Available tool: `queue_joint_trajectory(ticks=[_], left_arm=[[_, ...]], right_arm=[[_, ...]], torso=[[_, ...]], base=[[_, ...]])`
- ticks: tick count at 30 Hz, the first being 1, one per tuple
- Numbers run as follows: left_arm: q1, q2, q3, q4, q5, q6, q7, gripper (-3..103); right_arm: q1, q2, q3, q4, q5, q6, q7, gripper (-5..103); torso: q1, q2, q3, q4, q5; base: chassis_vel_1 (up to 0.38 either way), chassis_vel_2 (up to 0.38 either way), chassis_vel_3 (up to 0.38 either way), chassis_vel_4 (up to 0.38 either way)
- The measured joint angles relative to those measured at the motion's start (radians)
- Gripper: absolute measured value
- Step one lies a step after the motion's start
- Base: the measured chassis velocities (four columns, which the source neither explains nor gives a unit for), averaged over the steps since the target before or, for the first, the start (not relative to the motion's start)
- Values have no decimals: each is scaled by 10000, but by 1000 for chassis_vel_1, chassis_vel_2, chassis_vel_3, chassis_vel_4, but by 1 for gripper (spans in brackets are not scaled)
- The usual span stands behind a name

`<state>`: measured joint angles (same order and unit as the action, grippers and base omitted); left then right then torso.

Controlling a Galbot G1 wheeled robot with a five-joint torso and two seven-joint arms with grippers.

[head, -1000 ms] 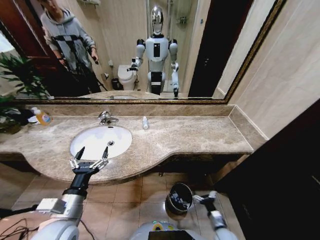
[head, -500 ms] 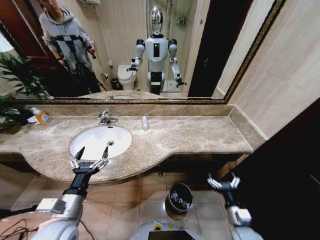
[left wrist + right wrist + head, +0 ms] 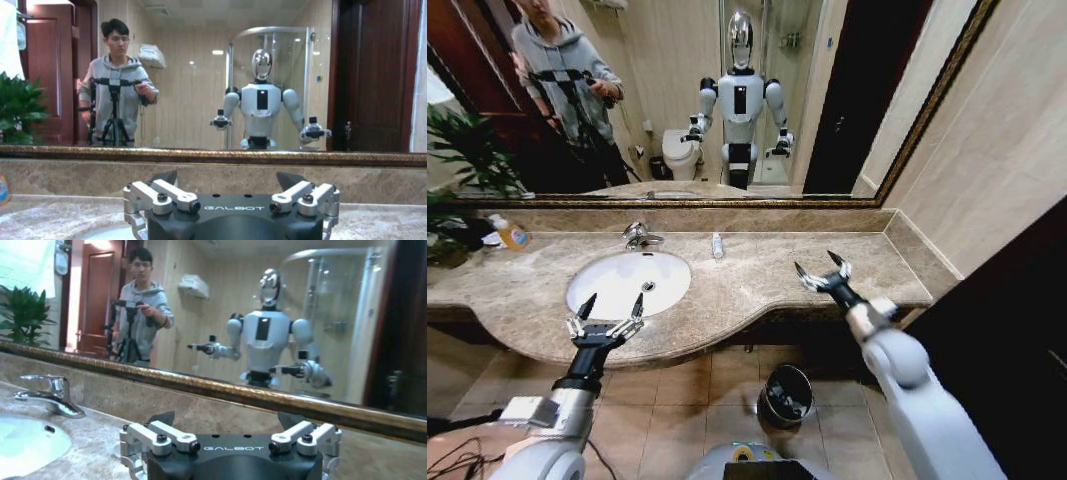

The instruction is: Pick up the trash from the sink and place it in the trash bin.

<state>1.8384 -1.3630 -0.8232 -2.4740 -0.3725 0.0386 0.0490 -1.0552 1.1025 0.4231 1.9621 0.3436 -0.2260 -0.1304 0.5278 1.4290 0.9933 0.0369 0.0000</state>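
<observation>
The white oval sink (image 3: 607, 290) is set in the beige marble counter, with its drain hole showing in the bowl. A tiny white bottle (image 3: 717, 245), one piece of trash, stands on the marble behind the basin, right of the chrome faucet (image 3: 640, 236). My left gripper (image 3: 610, 305) hovers open over the basin's front rim with nothing in it; its fingers (image 3: 163, 177) are spread. Over the counter's right part my right gripper (image 3: 820, 268) is open and holds nothing. The dark trash bin (image 3: 785, 395) with its shiny rim stands on the floor below the counter.
An orange-yellow bottle (image 3: 512, 235) and a potted plant (image 3: 462, 150) sit at the counter's far left. A mirror lines the wall behind, and a side wall closes the right end. The faucet (image 3: 47, 395) and sink edge (image 3: 27, 440) lie well aside of the right gripper (image 3: 225, 419).
My right arm has risen from beside the trash bin near the floor to above the counter's right part, gripper open throughout. The left arm has not moved.
</observation>
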Motion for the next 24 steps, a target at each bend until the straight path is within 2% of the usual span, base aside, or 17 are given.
queue_joint_trajectory(ticks=[1, 4, 5, 8, 9, 13, 15, 18, 20, 21, 24], left_arm=[[0, 0, 0, 0, 0, 0, 0, 100], [1, 1, 0, 1, 0, 0, -2, 100], [1, 1, 0, 1, 0, 0, -2, 100], [1, 0, -1, 0, 0, 0, -2, 100], [1, 0, -1, 0, 0, 0, -2, 100], [1, 1, -1, 0, 0, 0, -4, 100], [1, 0, -2, 0, 0, 0, -3, 100], [1, 1, 0, 0, 0, 0, -1, 100], [0, 0, -1, 0, 0, 0, -1, 100], [0, 0, -1, 0, 0, 0, -1, 100], [0, 1, 0, 0, 0, 0, -2, 100]], right_arm=[[0, 0, 0, 0, 0, 0, 0, 100], [1969, 29, -1814, -1716, 311, -588, 544, 100], [1969, 29, -1814, -1716, 311, -588, 544, 100], [3450, 250, -3201, -2700, 239, -934, 1011, 100], [3450, 250, -3201, -2700, 239, -934, 1011, 100], [4721, 639, -4962, -3542, 150, -1101, 1605, 100], [4933, 761, -5275, -3732, 99, -1092, 1668, 100], [5298, 1173, -5738, -4225, 3, -1087, 1823, 100], [5681, 1795, -6144, -4961, -77, -1063, 2173, 100], [5681, 1795, -6144, -4961, -77, -1063, 2173, 100], [6213, 2742, -6620, -5907, -6, -1066, 2983, 100]], torso=[[0, 0, 0, 0, 0], [-1, 0, 1, -1, 2], [-1, 0, 1, -1, 2], [0, 0, 0, 1, -3], [0, 0, 0, 1, -3], [-1, 0, -1, 0, -3], [-1, 0, -1, 1, -3], [-2, 0, -2, -1, -4], [-2, 0, -1, -1, -3], [-2, 0, -1, -1, -3], [-2, 0, -2, -1, -6]], base=[[0, 0, 0, 0], [0, 0, 0, 0], [0, 0, 0, 0], [0, 0, 0, 0], [0, 0, 0, 0], [0, 0, 0, 0], [0, 0, 0, 0], [0, 0, 0, 0], [0, 0, 0, 0], [0, 0, 0, 0], [0, 0, 0, 0]])
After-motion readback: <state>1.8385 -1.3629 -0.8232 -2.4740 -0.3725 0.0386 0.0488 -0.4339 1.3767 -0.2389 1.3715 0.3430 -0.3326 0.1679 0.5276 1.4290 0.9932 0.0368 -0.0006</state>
